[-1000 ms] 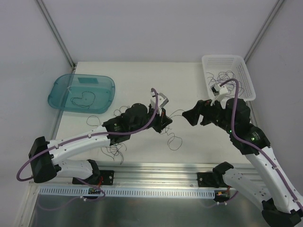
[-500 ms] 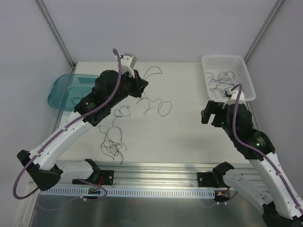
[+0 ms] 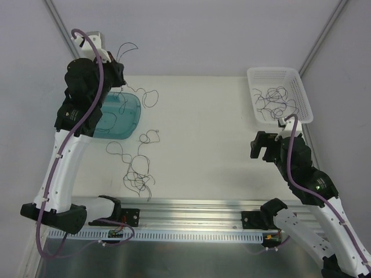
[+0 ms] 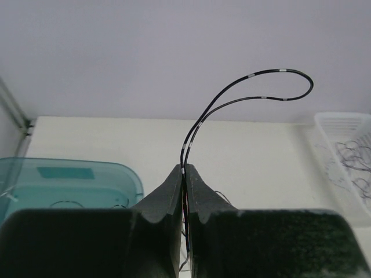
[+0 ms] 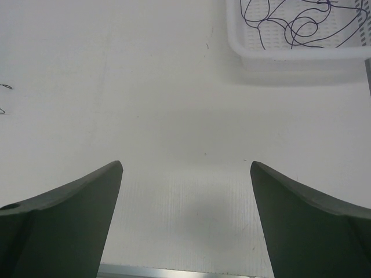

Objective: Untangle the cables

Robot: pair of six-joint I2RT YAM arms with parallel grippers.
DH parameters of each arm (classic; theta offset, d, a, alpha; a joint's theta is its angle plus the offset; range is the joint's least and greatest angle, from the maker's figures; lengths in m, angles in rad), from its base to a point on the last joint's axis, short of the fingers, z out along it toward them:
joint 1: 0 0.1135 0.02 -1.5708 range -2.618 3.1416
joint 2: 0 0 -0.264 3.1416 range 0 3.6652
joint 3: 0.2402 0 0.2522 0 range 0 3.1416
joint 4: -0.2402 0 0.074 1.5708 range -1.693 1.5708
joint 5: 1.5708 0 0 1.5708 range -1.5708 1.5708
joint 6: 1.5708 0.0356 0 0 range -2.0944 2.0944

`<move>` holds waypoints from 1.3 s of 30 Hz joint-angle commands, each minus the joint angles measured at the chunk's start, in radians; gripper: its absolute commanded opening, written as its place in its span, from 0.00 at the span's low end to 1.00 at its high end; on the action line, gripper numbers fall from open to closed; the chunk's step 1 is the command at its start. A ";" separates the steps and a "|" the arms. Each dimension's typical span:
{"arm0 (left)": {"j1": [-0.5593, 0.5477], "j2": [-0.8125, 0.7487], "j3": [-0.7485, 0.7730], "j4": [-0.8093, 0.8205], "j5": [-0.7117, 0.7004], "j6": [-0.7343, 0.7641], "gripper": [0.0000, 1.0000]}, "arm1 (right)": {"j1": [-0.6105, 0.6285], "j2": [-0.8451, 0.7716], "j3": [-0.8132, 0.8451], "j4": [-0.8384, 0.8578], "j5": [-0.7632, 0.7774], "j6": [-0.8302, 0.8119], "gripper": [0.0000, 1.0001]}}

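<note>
Since left gripper [image 4: 185, 169] clamps one cable [image 4: 255, 74], loop arching above it, we judge it light, springy (slips easily); grip partway along. Other cables [image 3: 138, 176] lie below; right gripper [image 5: 185, 174] apart, empty.

Bright, even, diffuse light everywhere. Faint soft shadows lie on the table [image 5: 174, 127] at the near side of the white basket [image 5: 290, 53]. The raised cable [image 4: 280, 70] looks sharp.
</note>
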 commanded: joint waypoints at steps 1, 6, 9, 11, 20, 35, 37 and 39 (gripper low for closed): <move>0.115 0.051 0.033 0.007 -0.051 0.085 0.04 | -0.001 0.016 -0.014 0.006 0.001 -0.002 0.98; 0.273 0.131 -0.009 0.123 -0.063 0.083 0.04 | -0.004 0.007 -0.052 0.046 -0.080 -0.006 0.95; 0.353 0.168 -0.084 0.194 -0.057 0.062 0.06 | -0.002 0.002 -0.062 0.058 -0.089 -0.017 0.97; 0.394 0.204 -0.144 0.257 -0.060 0.053 0.12 | -0.004 0.007 -0.060 0.051 -0.070 -0.028 0.99; 0.476 0.401 -0.250 0.349 -0.071 0.017 0.33 | -0.004 0.014 -0.066 0.051 -0.033 -0.077 0.99; 0.201 0.100 -0.569 0.211 0.045 -0.019 0.99 | -0.002 0.062 -0.085 0.101 -0.321 -0.111 0.97; 0.136 0.060 -0.631 0.190 0.053 -0.027 0.99 | -0.002 0.060 -0.095 0.110 -0.379 -0.098 0.97; 0.083 0.039 -0.677 0.174 0.058 -0.024 0.99 | -0.002 0.050 -0.104 0.115 -0.423 -0.088 0.97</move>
